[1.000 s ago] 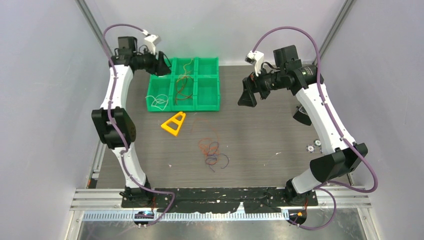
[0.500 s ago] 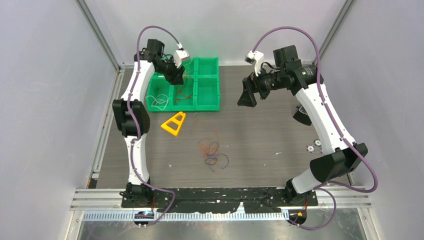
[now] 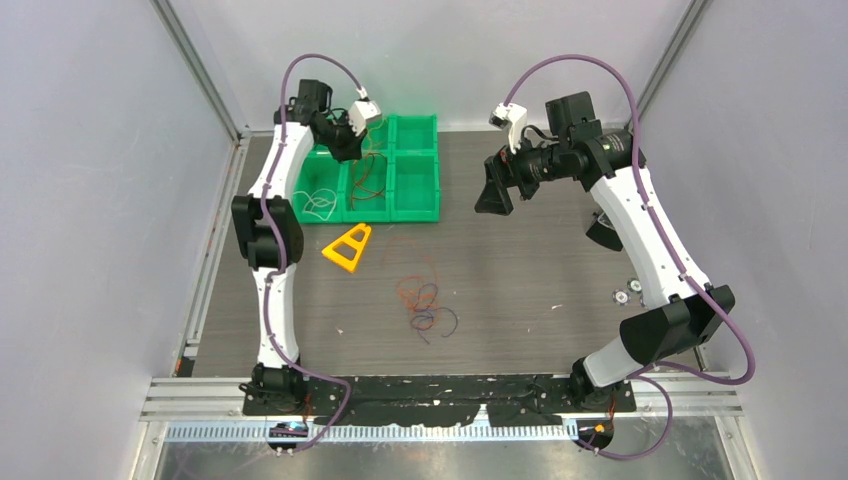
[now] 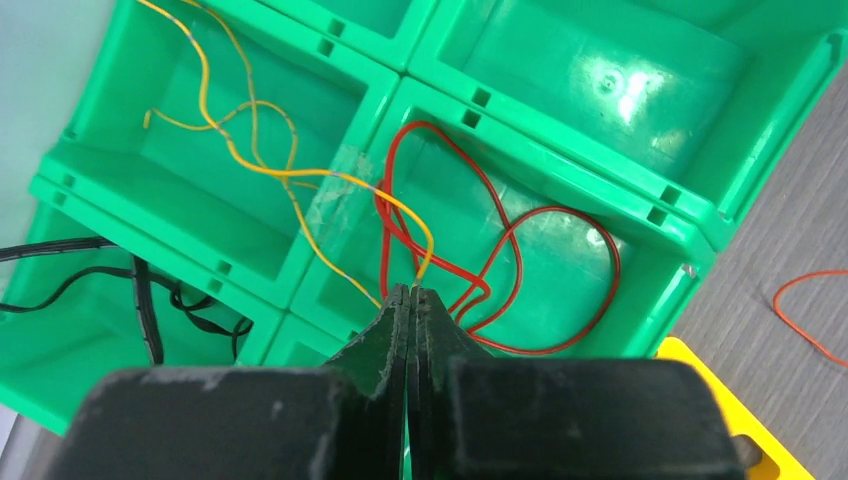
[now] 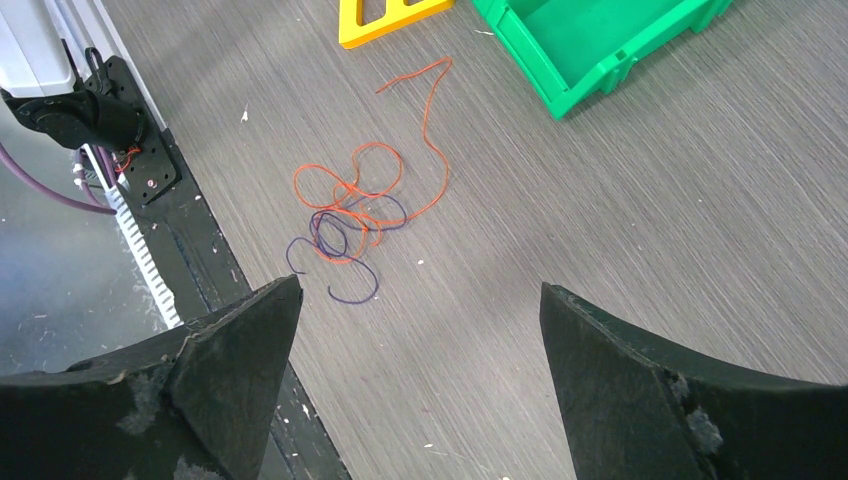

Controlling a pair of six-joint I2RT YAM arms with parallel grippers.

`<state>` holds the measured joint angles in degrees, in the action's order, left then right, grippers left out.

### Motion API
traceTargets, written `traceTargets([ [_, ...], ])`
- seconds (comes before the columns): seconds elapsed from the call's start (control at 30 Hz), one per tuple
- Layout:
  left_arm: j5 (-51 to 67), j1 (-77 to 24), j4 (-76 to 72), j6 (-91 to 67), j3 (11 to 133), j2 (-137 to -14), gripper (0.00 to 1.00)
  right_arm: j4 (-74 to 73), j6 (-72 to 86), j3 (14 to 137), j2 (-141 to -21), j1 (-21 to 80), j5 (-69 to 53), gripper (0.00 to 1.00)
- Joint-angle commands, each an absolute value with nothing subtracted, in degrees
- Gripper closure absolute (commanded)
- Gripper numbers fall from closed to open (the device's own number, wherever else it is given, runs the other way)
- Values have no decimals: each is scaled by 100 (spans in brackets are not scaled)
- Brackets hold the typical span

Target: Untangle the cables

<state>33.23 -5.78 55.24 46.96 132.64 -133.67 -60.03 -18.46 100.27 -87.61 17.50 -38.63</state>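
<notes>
A loose tangle of orange and purple cables (image 3: 425, 300) (image 5: 345, 215) lies mid-table. The green bin (image 3: 415, 190) (image 4: 690, 225) holds a red cable (image 4: 617, 265), a yellow cable (image 4: 290, 173), a black cable (image 4: 145, 320) and a white cable (image 3: 318, 205) in separate compartments. My left gripper (image 3: 350, 150) (image 4: 413, 290) hangs over the bin's middle column, shut on the end of the yellow cable, which runs across the divider from its own compartment to above the red one. My right gripper (image 3: 492, 195) (image 5: 418, 288) hovers wide open right of the bin, holding nothing.
A yellow triangular frame (image 3: 348, 247) (image 5: 385, 15) lies just in front of the bin. Small round parts (image 3: 628, 293) and a black piece (image 3: 603, 228) sit near the right arm. White walls close in both sides.
My left arm swung from the bin's back left corner to its middle column, and its jaws closed on the yellow cable. The right arm and the table tangle have not moved.
</notes>
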Motion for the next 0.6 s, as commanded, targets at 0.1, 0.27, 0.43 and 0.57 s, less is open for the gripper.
traceTargets([
  [0.1, 3459, -561, 4380, 3708, 13609, -13348, 100, -5821, -1817, 10094, -8629, 1733, -3891, 5],
  [0.27, 3839, -536, 4726, 3713, 13947, -13442, 83, -5860, -1843, 10127, -8640, 1720, -3798, 5],
  [0.43, 4265, -450, 4906, 3938, 13409, -13031, 59, -5886, -1860, 10062, -8600, 1714, -3794, 5],
  [0.57, 4128, -457, 5093, 3871, 13541, -13176, 61, -5873, -1862, 10032, -8616, 1714, -3841, 5],
])
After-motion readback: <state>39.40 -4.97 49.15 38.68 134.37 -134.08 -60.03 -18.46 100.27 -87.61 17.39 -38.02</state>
